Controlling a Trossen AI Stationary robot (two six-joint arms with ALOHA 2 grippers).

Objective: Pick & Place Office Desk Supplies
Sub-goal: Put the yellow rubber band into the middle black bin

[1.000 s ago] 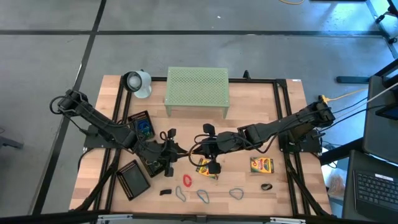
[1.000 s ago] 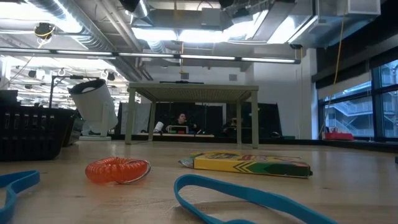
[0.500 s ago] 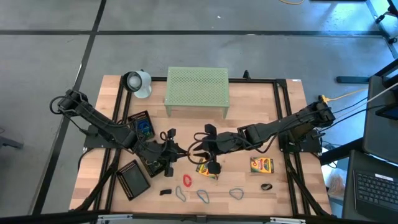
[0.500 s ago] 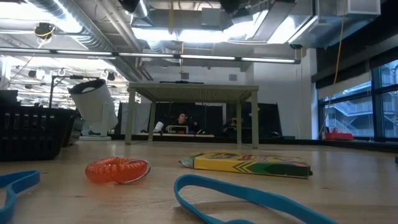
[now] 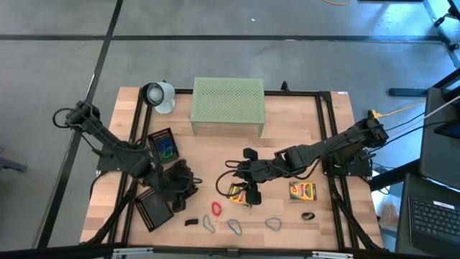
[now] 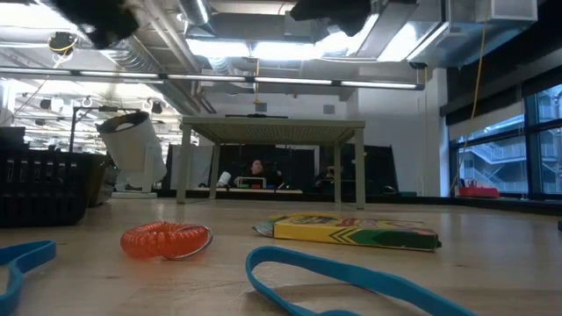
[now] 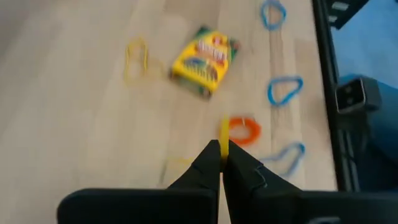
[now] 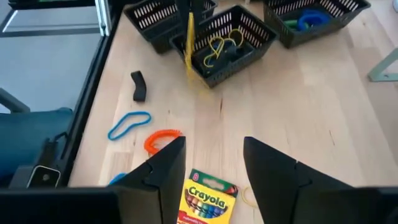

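Transport was under way: the left gripper (image 7: 221, 163), pinched on a thin yellow rubber band (image 7: 224, 134), had been drawn back over the black mesh tray (image 8: 227, 43), while the right gripper (image 8: 213, 163) was held spread above the yellow crayon box (image 8: 204, 203).

Stand (image 5: 228, 105): back centre of the table (image 5: 302, 137).
Cup (image 5: 158, 96): left of the stand.
Trays (image 5: 155, 207): three, left half of the table.
Crayon boxes (image 5: 302, 191): two, right of centre.
Rubber bands (image 5: 235, 226): front edge, in a row.
Clip (image 5: 190, 221): left of the bands.
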